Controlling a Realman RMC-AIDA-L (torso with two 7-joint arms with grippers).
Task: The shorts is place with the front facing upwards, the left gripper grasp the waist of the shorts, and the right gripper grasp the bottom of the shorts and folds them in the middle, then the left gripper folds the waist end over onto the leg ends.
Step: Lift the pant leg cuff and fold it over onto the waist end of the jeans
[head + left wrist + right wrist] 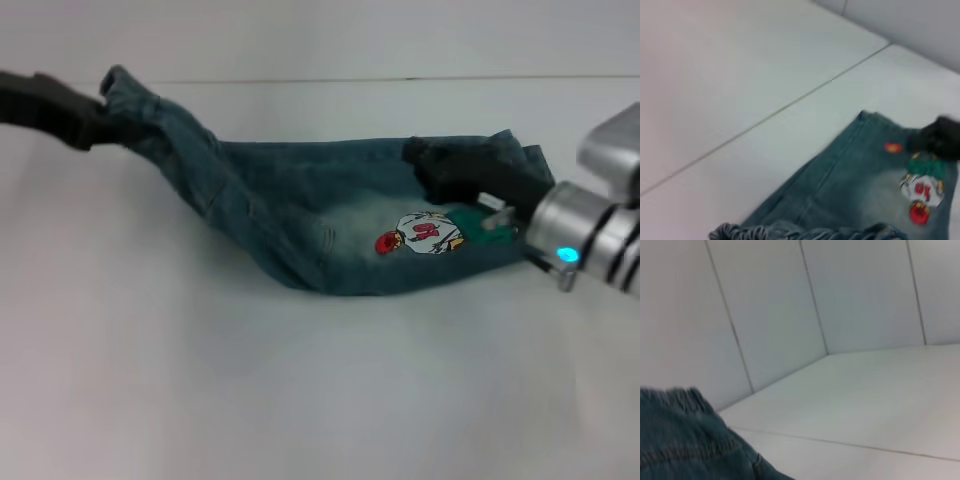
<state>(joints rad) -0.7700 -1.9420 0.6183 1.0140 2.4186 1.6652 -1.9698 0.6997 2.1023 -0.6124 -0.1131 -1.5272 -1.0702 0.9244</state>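
The blue-green denim shorts [300, 210] hang from my left gripper at one end, the rest lying on the white table. Their basketball-player print [425, 233] faces up. My left gripper [98, 112], at the far left, is shut on the gathered waist [120, 85] and holds it above the table. My right gripper [432, 165] is closing above the leg ends [515, 155] at the right. The left wrist view shows the ruffled waist [790, 232] close up, with the print [920, 192] and the right gripper [940, 137] farther off. Denim [685, 440] fills one corner of the right wrist view.
The white table [300, 400] spreads around the shorts, with a seam line [400, 79] along its far side. Pale wall panels [790, 300] stand behind the table.
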